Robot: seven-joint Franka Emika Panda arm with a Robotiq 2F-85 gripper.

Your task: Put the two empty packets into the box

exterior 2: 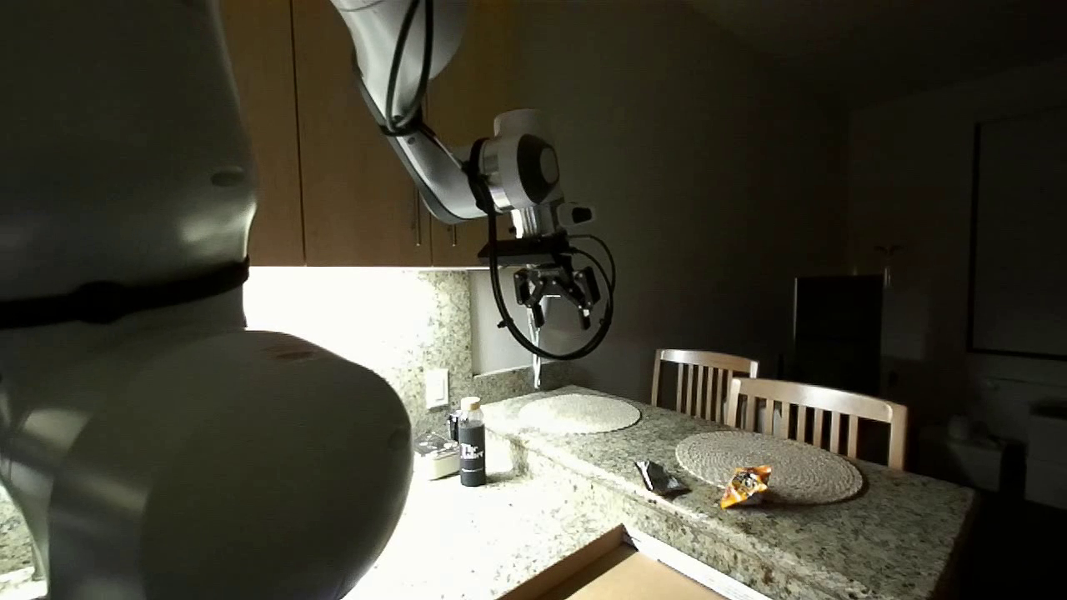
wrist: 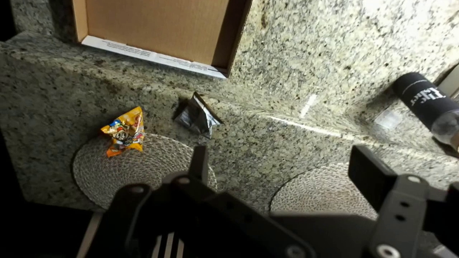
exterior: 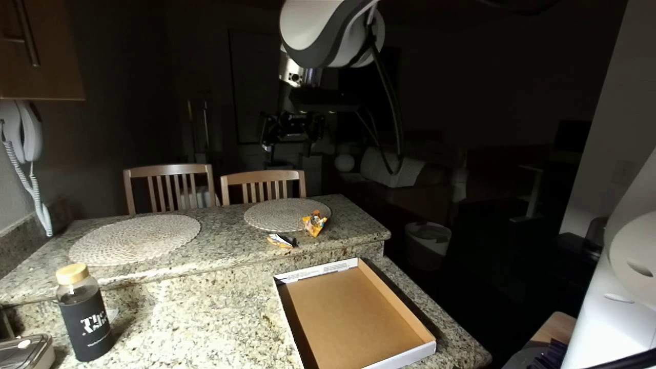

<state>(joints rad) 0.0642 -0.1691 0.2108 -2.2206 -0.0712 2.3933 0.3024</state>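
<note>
The yellow-orange packet point(exterior: 314, 223) lies crumpled on the edge of a round placemat on the raised counter; it also shows in an exterior view point(exterior 2: 744, 487) and the wrist view point(wrist: 125, 132). The second packet point(exterior: 281, 241) lies beside it on the granite; it looks dark silver in the wrist view point(wrist: 197, 116) and in an exterior view point(exterior 2: 658, 478). The shallow cardboard box point(exterior: 353, 312) sits on the lower counter, bare inside; its near end shows in the wrist view point(wrist: 154, 28). My gripper point(wrist: 281, 157) is open and empty, high above the raised counter point(exterior 2: 562, 318).
Two round placemats point(exterior: 136, 238) point(exterior: 274, 214) lie on the raised counter, which steps up behind the box. A black bottle point(exterior: 84, 320) stands on the lower counter. Wooden chairs point(exterior: 169, 187) are behind the counter. A cabinet point(exterior 2: 358, 167) hangs near the arm.
</note>
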